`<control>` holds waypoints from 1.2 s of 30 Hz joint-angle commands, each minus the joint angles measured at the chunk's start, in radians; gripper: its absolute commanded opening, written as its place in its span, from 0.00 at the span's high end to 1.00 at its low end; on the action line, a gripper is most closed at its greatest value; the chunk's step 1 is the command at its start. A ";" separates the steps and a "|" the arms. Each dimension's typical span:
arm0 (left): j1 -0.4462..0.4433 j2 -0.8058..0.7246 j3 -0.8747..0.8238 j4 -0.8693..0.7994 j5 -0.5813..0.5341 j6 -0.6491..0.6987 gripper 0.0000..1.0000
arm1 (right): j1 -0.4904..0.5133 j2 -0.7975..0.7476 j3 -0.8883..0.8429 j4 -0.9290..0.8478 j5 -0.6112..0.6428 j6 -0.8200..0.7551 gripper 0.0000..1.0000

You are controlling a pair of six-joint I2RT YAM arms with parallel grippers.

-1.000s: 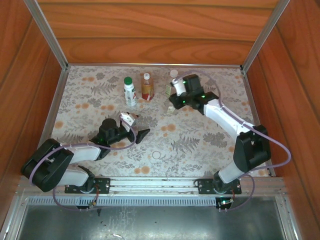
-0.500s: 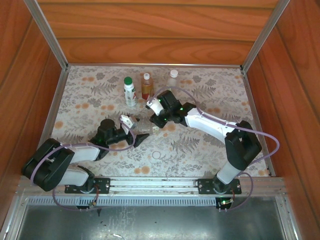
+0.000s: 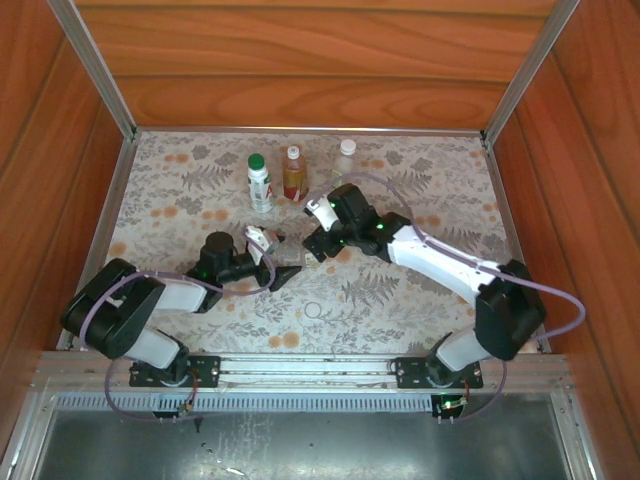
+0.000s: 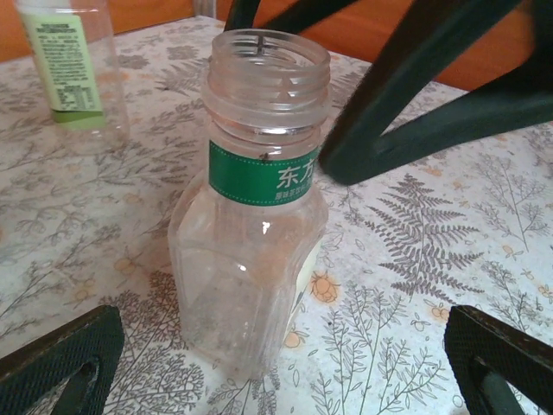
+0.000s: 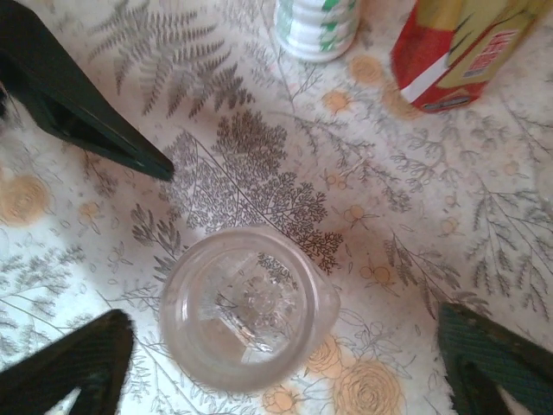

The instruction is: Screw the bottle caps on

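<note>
Fern-and-flower patterned table (image 3: 430, 200) inside a wood-walled bay, with the amber bottle (image 3: 293, 173) taken as reference. On the arm-base side of the amber bottle, near it but apart, stands the uncapped clear bottle (image 4: 255, 216), a green band at its shoulder. Its long axis is vertical and its threaded mouth points straight up, toward the right tool (image 5: 285, 333), whose fingers are spread wide to either side without touching it. The left tool (image 4: 281, 346) is likewise spread, flanking the bottle's base. Judged risk: the bottle looks empty, light and unsupported, so an off-centre closing finger or a brush from either tool would probably tip or skid it. A tilted neck would also invite cross-threading.
</note>
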 commanded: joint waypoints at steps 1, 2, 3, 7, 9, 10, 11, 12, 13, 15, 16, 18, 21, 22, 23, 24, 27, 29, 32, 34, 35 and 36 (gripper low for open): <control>0.008 0.056 0.042 0.064 0.076 0.023 0.00 | 0.008 -0.103 -0.067 0.028 0.047 0.094 0.00; 0.011 0.078 0.053 0.076 0.088 0.025 0.00 | 0.008 -0.134 -0.093 0.045 0.081 0.143 0.00; 0.013 0.104 0.063 0.099 0.098 0.025 0.00 | 0.007 -0.170 -0.123 0.055 0.099 0.188 0.00; 0.029 0.231 0.089 0.285 0.134 -0.011 0.00 | 0.007 -0.279 -0.228 0.101 0.065 0.162 0.00; 0.046 0.314 0.098 0.434 0.163 -0.059 0.00 | 0.007 -0.321 -0.260 0.107 0.042 0.197 0.00; 0.054 0.350 0.118 0.450 0.194 -0.063 0.00 | 0.007 -0.346 -0.276 0.110 0.051 0.221 0.00; 0.055 0.371 0.135 0.450 0.204 -0.062 0.00 | 0.007 -0.366 -0.293 0.115 0.054 0.233 0.00; 0.053 0.390 0.151 0.449 0.220 -0.057 0.00 | 0.007 -0.391 -0.317 0.129 0.054 0.242 0.00; 0.054 0.404 0.164 0.450 0.232 -0.057 0.00 | 0.006 -0.412 -0.342 0.143 0.058 0.262 0.00; 0.054 0.424 0.184 0.449 0.250 -0.058 0.02 | 0.005 -0.445 -0.392 0.177 0.053 0.308 0.00; 0.054 0.434 0.195 0.449 0.259 -0.057 0.03 | 0.005 -0.455 -0.415 0.189 0.059 0.335 0.00; 0.054 0.457 0.216 0.450 0.284 -0.058 0.05 | 0.005 -0.462 -0.443 0.190 0.053 0.352 0.00; 0.053 0.492 0.246 0.449 0.315 -0.058 0.09 | 0.005 -0.467 -0.465 0.171 0.057 0.354 0.00; 0.052 0.502 0.256 0.450 0.330 -0.061 0.10 | 0.005 -0.470 -0.468 0.168 0.061 0.354 0.00; 0.052 0.511 0.263 0.449 0.340 -0.063 0.10 | 0.005 -0.474 -0.471 0.164 0.061 0.355 0.00; 0.051 0.517 0.271 0.448 0.349 -0.065 0.11 | 0.005 -0.476 -0.471 0.159 0.059 0.351 0.00; 0.045 0.535 0.284 0.449 0.352 -0.058 0.15 | 0.005 -0.472 -0.461 0.142 0.069 0.342 0.00; 0.041 0.549 0.290 0.450 0.349 -0.054 0.17 | 0.005 -0.467 -0.454 0.137 0.076 0.340 0.00; 0.035 0.562 0.299 0.449 0.347 -0.052 0.20 | 0.005 -0.455 -0.450 0.142 0.067 0.342 0.01; 0.034 0.568 0.303 0.449 0.346 -0.052 0.23 | 0.005 -0.443 -0.444 0.130 0.064 0.336 0.03; 0.034 0.569 0.305 0.449 0.346 -0.052 0.25 | 0.005 -0.436 -0.439 0.119 0.063 0.334 0.04; 0.033 0.571 0.305 0.449 0.344 -0.052 0.26 | 0.005 -0.429 -0.436 0.109 0.061 0.334 0.04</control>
